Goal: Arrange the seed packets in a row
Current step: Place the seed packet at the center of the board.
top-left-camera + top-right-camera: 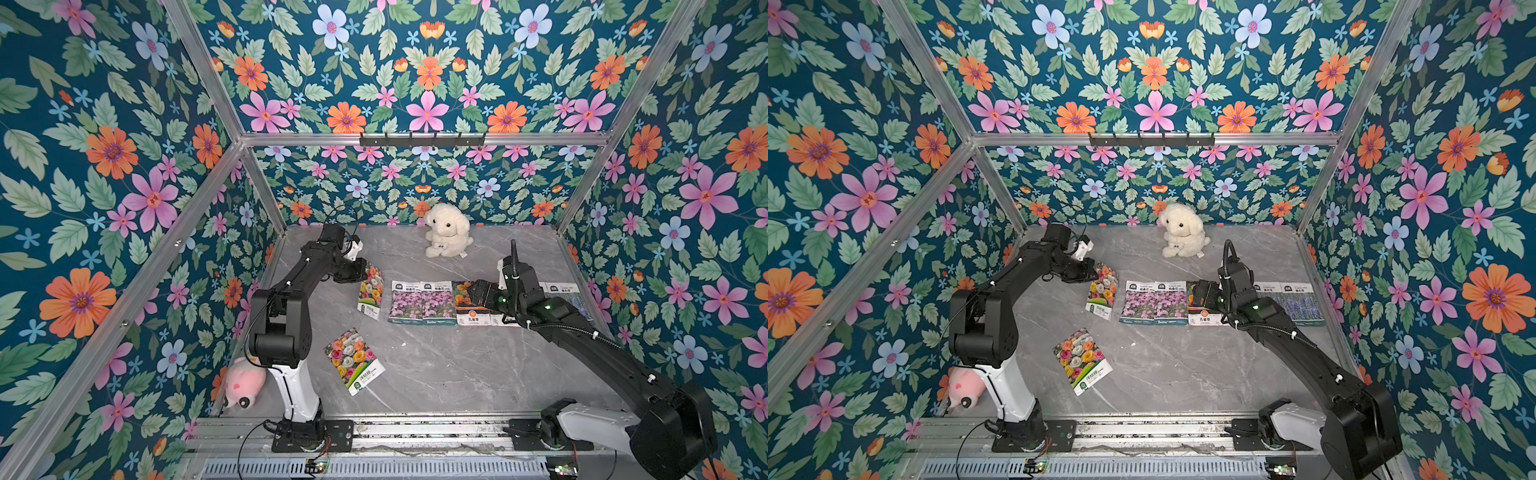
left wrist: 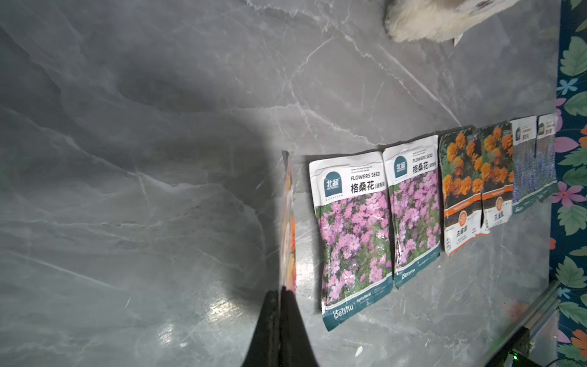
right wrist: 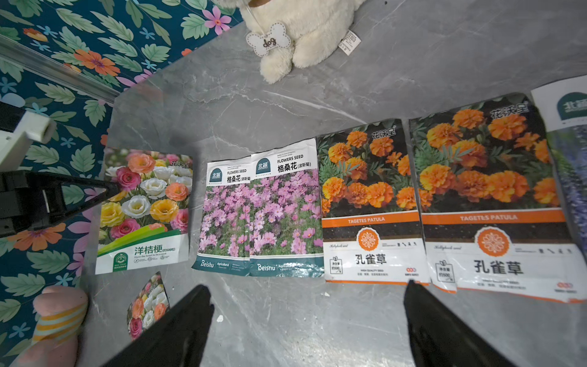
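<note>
One multicolour packet (image 1: 371, 291) pinched in left jaws, right jaws spread empty above marigold packets (image 3: 368, 190)

Bench (image 1: 457, 370) is grey marble with pale veins; wallpaper (image 1: 124, 174) is teal with orange, pink and pale-blue flowers and green leaves. Far multicolour packet (image 1: 371, 293) and near multicolour packet (image 1: 353, 361): pink, orange, yellow and white blooms, green swoosh, white footer; pink packets (image 3: 286, 216): white header, pink-purple field, teal footer; marigold packets (image 3: 368, 197): orange blooms on dark green, orange band, white footer. Lavender packets (image 1: 1298, 305) are blue-purple under a white header, footer probably teal but small in view; plush dog (image 1: 446, 232) cream-white, plush toy (image 3: 58, 313) pink with yellow stripes.
</note>
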Action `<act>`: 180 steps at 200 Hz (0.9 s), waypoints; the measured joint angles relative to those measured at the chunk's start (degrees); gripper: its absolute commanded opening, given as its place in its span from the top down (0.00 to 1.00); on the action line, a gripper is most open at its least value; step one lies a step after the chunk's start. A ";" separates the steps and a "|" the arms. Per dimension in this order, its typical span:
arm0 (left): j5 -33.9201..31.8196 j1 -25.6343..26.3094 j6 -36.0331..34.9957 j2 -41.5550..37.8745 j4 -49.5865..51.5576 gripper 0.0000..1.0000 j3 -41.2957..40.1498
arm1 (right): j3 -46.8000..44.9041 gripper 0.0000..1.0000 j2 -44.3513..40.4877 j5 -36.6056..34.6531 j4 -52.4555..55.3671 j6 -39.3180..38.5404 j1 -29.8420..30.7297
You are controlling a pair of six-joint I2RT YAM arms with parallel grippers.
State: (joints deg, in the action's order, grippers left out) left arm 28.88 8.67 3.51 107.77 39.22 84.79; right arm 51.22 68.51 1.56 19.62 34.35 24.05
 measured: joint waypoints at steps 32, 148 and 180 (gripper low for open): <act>0.15 -0.04 -0.42 2.12 -0.57 1.00 -0.98 | 0.04 0.03 -0.61 0.04 0.63 0.00 0.04; -5.38 -1.05 0.63 6.19 -4.46 1.00 -3.02 | -0.52 0.04 0.24 2.19 1.16 1.31 0.04; -4.55 -0.92 1.11 6.97 -6.80 1.00 -3.45 | -0.74 0.05 0.48 2.56 1.16 1.51 0.04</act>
State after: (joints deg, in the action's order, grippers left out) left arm 24.34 7.75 4.62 114.74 32.42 81.34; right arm 50.48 68.99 4.12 20.78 35.86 24.10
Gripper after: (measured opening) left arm 0.061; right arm 0.955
